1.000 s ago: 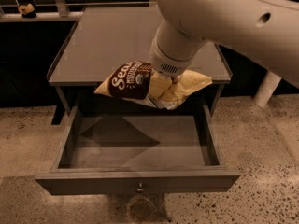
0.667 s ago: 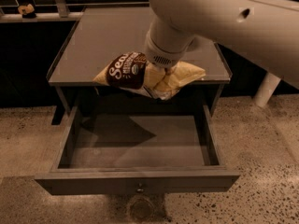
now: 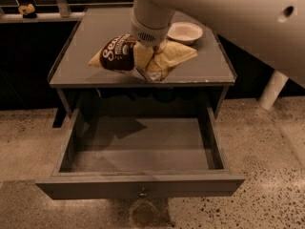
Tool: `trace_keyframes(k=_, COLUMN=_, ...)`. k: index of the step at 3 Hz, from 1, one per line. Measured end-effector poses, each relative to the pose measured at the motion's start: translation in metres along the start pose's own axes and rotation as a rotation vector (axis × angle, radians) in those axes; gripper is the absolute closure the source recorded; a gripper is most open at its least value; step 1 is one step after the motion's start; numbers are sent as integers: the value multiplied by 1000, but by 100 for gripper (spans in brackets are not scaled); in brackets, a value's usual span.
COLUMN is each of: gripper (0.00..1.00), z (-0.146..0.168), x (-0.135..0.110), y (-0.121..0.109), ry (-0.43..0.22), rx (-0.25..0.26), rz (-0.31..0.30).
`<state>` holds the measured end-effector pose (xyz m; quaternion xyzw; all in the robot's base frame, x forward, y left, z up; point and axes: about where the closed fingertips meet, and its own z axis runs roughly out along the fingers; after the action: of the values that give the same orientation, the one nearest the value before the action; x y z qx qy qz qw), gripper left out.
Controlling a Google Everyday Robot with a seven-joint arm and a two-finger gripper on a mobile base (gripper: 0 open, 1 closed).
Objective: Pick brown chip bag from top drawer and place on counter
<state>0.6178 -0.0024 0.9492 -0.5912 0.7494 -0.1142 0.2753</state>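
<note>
Starting nearest, at the top drawer (image 3: 138, 187): standing pulled fully out, showing only its bare grey floor and a shadow. Moving up to the brown chip bag (image 3: 116, 56): hanging over the front part of the counter (image 3: 200, 73), lying with its long axis left to right, brown panel left, pale end right. Then to the gripper (image 3: 148, 51): coming down at a slant from above, clamping the bag at its crumpled middle, so holding it underneath. Farther back, to a small white bowl (image 3: 185, 31): sitting on the counter's rear right. Judging the coming move: carrying slightly back and lowering, stopping short of the bowl. Comparing with a second ago: riding farther back, leaving the drawer's mouth, now overlapping the countertop.
</note>
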Motion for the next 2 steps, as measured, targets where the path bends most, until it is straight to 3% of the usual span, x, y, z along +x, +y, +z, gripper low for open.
trace_keyframes(k=1, gripper=100, z=13, x=-7, y=-13, ry=-9, rx=-8, rz=4)
trace_keyframes(k=2, gripper=100, z=39, x=13, y=-23, ry=-30, rx=-17, rz=42)
